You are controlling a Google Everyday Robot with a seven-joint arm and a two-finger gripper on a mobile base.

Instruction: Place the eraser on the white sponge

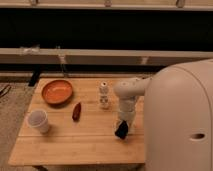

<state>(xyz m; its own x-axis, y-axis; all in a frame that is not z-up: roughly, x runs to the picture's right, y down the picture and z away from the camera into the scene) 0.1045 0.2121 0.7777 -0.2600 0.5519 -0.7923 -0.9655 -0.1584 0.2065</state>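
Note:
My gripper (123, 125) hangs from the white arm over the right part of the wooden table (75, 142), close to the robot's big white body. A black block, the eraser (120, 131), sits at the gripper's tip, low over or on the tabletop; I cannot tell whether it touches the wood. The white sponge is hidden, probably under the gripper and the eraser.
An orange bowl (57, 91) stands at the table's back left and a white cup (38, 121) at the front left. A dark red-brown oblong object (76, 111) lies to the right of them, and a small white bottle-like figure (103, 95) stands just left of the arm.

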